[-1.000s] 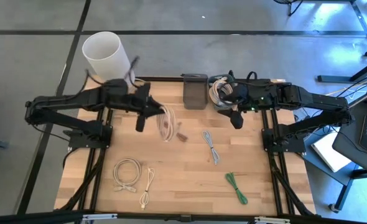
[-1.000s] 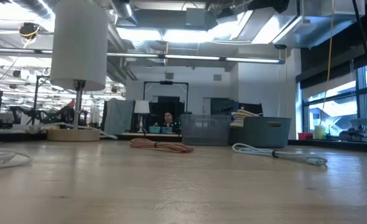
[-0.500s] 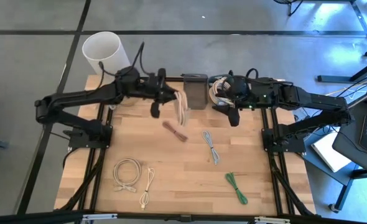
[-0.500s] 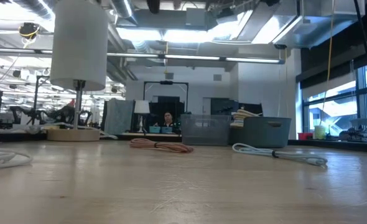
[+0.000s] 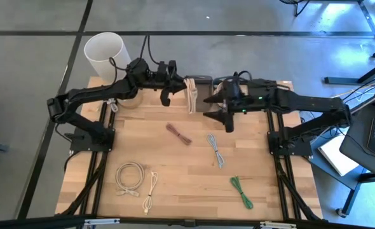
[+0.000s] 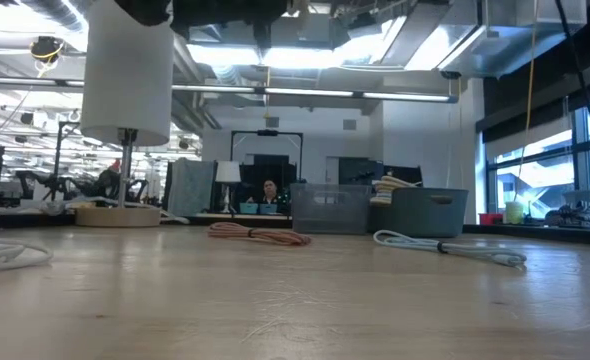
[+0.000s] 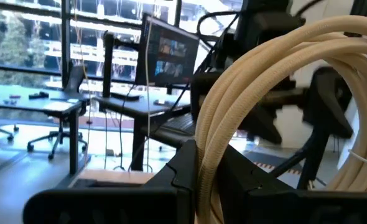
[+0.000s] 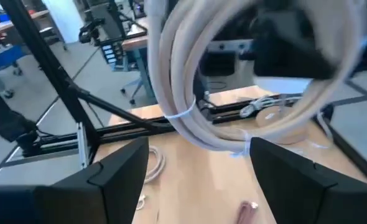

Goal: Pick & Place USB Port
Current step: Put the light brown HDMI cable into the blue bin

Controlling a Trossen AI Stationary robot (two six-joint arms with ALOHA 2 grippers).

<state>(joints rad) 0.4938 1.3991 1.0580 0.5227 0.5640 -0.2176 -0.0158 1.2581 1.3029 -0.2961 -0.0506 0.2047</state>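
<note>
Both grippers crowd the grey bin (image 5: pixel 199 84) at the table's back edge; mid-table holds scattered cables.

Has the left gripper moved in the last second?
Yes. The left gripper, holding the beige cable, moved up the table toward the grey bin.

— What couldn't be made out?
— The coiled cream-coloured cable (image 7: pixel 252 118) ran off the left wrist view's edge; its connector never showed.
— And from above?
— The dark grey plastic bin (image 5: pixel 200 81) sat partly hidden behind that coil, but both arms' fingers could be made out.
</note>
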